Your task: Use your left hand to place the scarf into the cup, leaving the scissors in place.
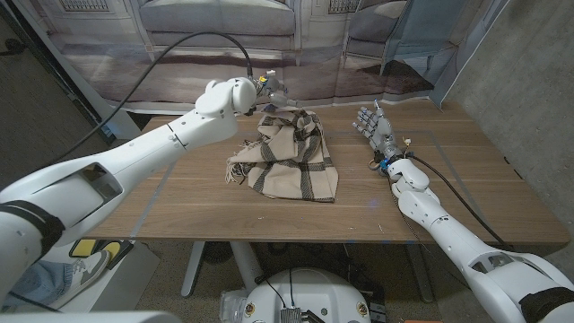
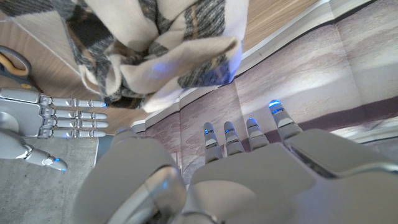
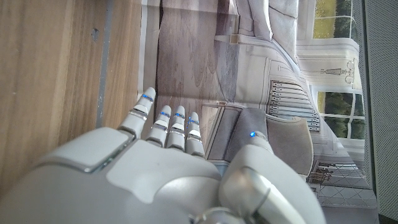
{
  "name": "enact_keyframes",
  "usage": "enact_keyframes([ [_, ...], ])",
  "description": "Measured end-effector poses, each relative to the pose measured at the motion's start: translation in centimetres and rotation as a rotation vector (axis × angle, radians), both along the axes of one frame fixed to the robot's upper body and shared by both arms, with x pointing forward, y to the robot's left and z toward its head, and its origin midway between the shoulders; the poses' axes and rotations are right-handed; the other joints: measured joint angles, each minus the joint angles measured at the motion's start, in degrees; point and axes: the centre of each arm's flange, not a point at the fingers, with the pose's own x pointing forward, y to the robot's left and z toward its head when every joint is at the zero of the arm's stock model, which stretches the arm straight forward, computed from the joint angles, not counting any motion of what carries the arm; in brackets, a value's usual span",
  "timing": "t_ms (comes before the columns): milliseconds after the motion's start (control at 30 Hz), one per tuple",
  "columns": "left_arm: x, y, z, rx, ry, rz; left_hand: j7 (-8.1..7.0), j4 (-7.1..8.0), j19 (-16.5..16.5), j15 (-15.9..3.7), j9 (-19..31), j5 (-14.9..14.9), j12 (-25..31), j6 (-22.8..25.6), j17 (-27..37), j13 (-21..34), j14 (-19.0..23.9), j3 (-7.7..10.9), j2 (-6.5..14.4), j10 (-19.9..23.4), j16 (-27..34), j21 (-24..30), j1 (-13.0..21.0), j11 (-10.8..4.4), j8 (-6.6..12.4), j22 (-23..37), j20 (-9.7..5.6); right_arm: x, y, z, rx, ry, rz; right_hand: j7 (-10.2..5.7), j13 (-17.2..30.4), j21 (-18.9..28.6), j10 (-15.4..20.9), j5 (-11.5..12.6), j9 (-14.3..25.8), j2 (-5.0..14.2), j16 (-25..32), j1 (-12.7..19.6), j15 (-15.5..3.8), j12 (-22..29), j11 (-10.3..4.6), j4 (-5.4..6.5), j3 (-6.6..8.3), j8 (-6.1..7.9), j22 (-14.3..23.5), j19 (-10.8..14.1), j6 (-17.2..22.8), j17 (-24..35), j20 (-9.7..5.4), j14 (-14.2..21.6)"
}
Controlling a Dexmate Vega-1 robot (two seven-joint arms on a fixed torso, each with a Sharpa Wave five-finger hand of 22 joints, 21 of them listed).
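Note:
The cream scarf (image 1: 291,157) with dark plaid stripes lies heaped at the table's middle, its back end standing up in a peak. My left hand (image 1: 272,90) hovers just behind and above that peak. In the left wrist view its fingers (image 2: 249,134) reach out straight and apart, holding nothing, with the scarf (image 2: 155,43) just beyond them. My right hand (image 1: 377,128) stands to the right of the scarf, fingers spread and pointing away, empty. A grey loop that looks like a scissors handle (image 2: 13,62) lies beside the right hand (image 2: 50,118).
The wooden table (image 1: 179,197) ends at a printed backdrop (image 1: 224,27) just behind my left hand. A black cable (image 1: 179,40) arcs over the left arm. A concrete wall (image 1: 529,72) stands at the right.

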Motion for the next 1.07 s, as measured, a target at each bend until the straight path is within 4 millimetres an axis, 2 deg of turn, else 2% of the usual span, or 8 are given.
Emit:
enact_keyframes([
  [700, -3.0, 0.2, 2.5, -0.038, -0.088, -0.012, 0.22, -0.17, 0.01, 0.19, -0.19, 0.73, 0.00, 0.83, -0.35, -0.53, 0.20, -0.17, 0.62, 0.31, 0.43, -0.83, 0.62, -0.30, 0.44, 0.00, 0.00, -0.1, -0.2, 0.1, -0.001, -0.008, 0.002, 0.00, 0.00, 0.00, 0.00, 0.00, 0.00, 0.00, 0.00, 0.00, 0.00, 0.00, 0.00, -0.08, -0.08, 0.00, 0.00, 0.00, 0.00, 0.00, 0.00, 0.00],
  [1067, -3.7, 0.2, 3.0, -0.050, -0.104, -0.025, 0.11, -0.17, 0.01, -0.02, -0.29, 0.73, 0.40, 1.32, -0.52, -0.79, 0.41, -0.17, 0.83, 0.61, 0.43, -0.83, 0.83, -0.60, 0.44, 0.00, 0.00, -0.6, -0.4, 0.2, -0.003, -0.015, -0.001, 0.00, 0.00, 0.00, 0.00, 0.00, 0.00, 0.00, 0.00, 0.00, 0.00, 0.00, 0.00, -0.16, -0.16, 0.00, 0.00, 0.00, 0.00, 0.00, 0.00, 0.00],
])
